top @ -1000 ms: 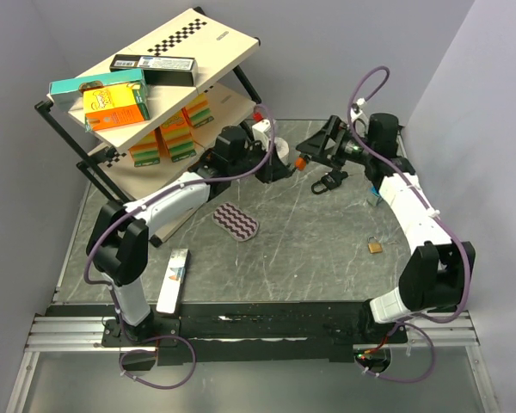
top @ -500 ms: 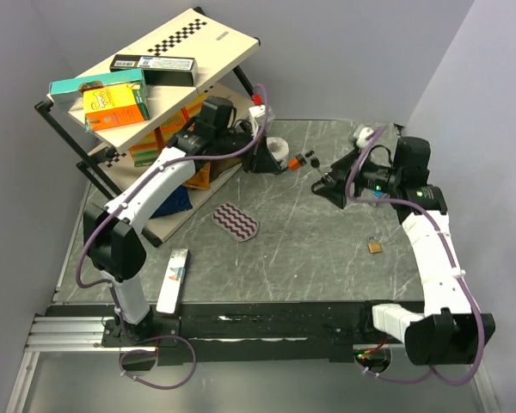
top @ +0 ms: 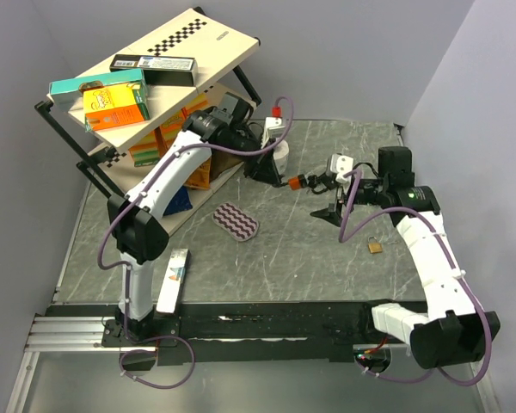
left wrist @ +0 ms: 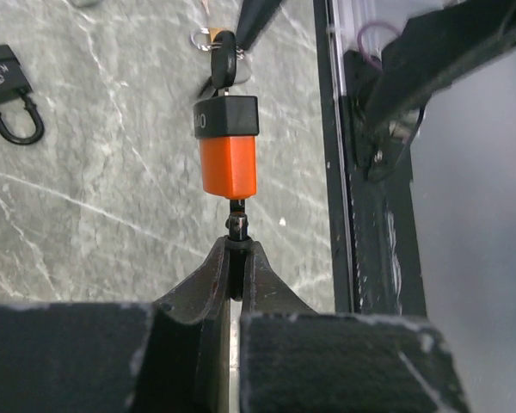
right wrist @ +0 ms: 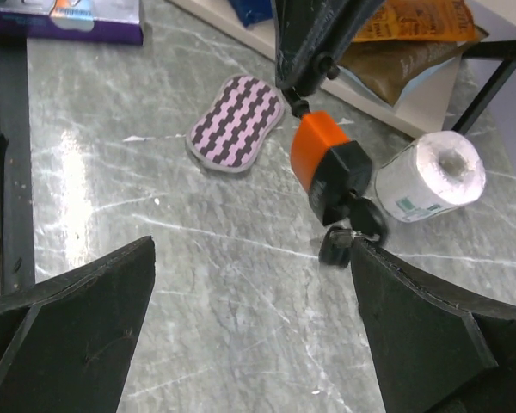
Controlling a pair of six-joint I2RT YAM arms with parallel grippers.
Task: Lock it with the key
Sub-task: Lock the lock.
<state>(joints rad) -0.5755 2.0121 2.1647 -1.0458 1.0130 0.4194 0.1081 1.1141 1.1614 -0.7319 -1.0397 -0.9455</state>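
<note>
Left tool (left wrist: 236, 249) clamped on orange padlock (left wrist: 228, 163) above table (top: 284, 258); right tool (right wrist: 251, 245) wide apart beside key (left wrist: 225, 58).

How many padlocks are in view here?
3. The orange padlock hangs from the left gripper; a black padlock lies on the table; a small brass padlock lies by the right arm. Others may be hidden.

We see bright, even overhead light, only soft shadows and a pale sheen on the marble table (right wrist: 77, 163), and the nearest fingers (right wrist: 69, 310) slightly out of focus in the wrist views.
</note>
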